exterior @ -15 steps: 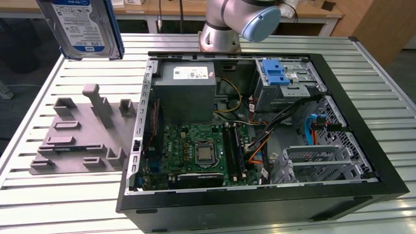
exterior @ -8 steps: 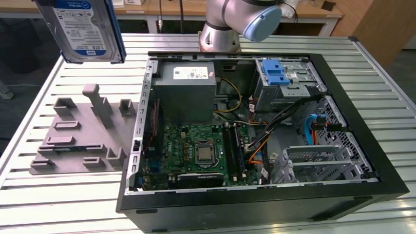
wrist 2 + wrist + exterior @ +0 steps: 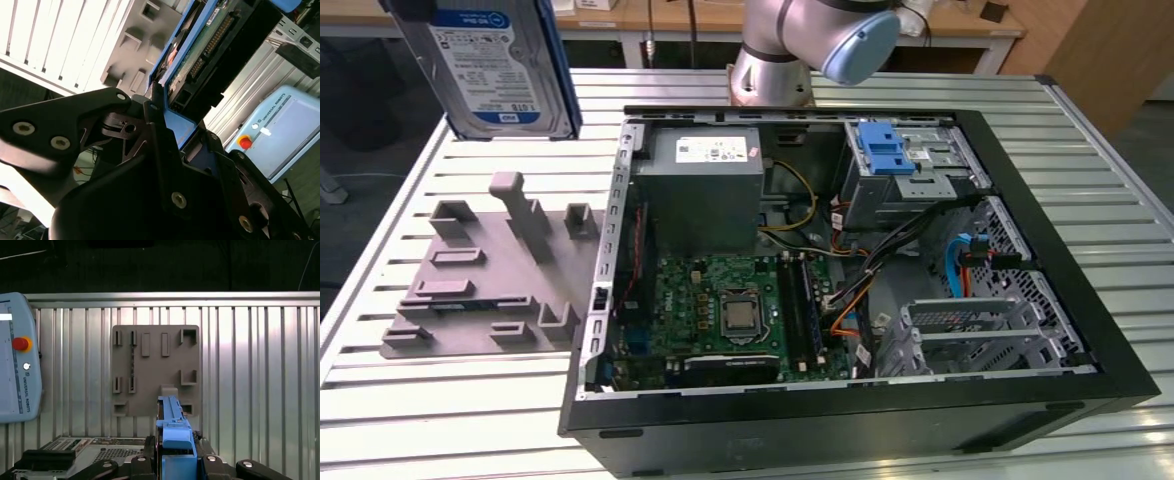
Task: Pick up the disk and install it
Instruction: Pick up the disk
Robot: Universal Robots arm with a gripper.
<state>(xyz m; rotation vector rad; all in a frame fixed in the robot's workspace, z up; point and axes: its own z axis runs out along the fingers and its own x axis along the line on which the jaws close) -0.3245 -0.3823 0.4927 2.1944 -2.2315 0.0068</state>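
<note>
So the gripper (image 3: pixel 175 461) is clamping the disk (image 3: pixel 500 65) by its blue-framed edges, hanging it in open air above the grey holder plate (image 3: pixel 480 280), off the exterior view's left of the open computer case (image 3: pixel 854 425).

Slatted metal table (image 3: pixel 400 400), wooden furniture (image 3: pixel 1101 55) behind, dark floor (image 3: pixel 347 140) alongside.

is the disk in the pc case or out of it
Out. The disk is held in the air outside the open computer case, over the grey fixture plate, with the claw shut on its blue frame.
</note>
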